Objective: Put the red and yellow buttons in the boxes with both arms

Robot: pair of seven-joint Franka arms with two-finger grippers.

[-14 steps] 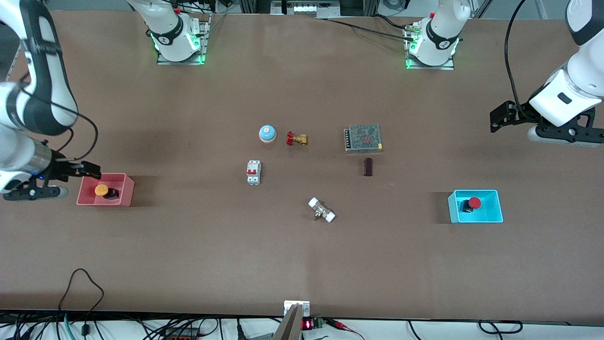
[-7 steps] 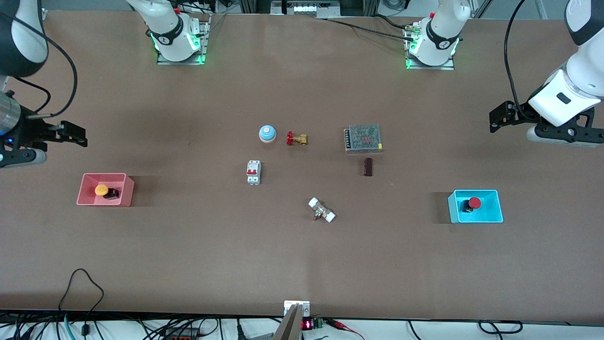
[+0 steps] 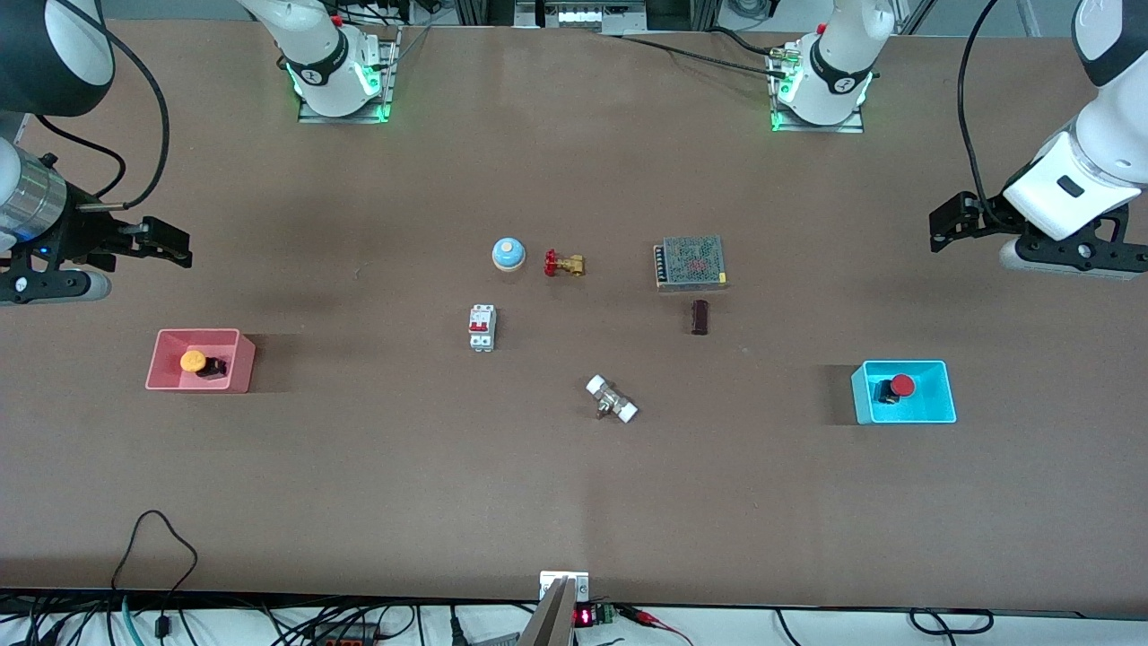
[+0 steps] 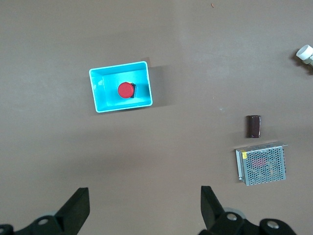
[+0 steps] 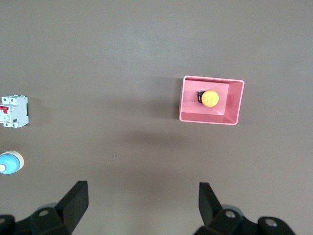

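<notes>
The yellow button [image 3: 194, 362] lies in the pink-red box [image 3: 170, 377] at the right arm's end of the table; both show in the right wrist view, button [image 5: 210, 98] in box [image 5: 234, 105]. The red button [image 3: 900, 386] lies in the cyan box [image 3: 933, 408] at the left arm's end; both show in the left wrist view, button [image 4: 126, 90] in box [image 4: 100, 93]. My right gripper [image 3: 172, 242] is open and empty, up over bare table beside the pink-red box. My left gripper [image 3: 946, 222] is open and empty, up over bare table beside the cyan box.
In the middle of the table stand a blue dome bell [image 3: 508, 254], a brass valve with a red handle [image 3: 563, 264], a white circuit breaker [image 3: 482, 327], a metal mesh power supply [image 3: 690, 263], a small dark block [image 3: 700, 317] and a white-capped fitting [image 3: 612, 399].
My right gripper has risen from the pink-red box's rim and drawn away toward its base, then shifted a little toward the table's middle. The left arm has not moved.
</notes>
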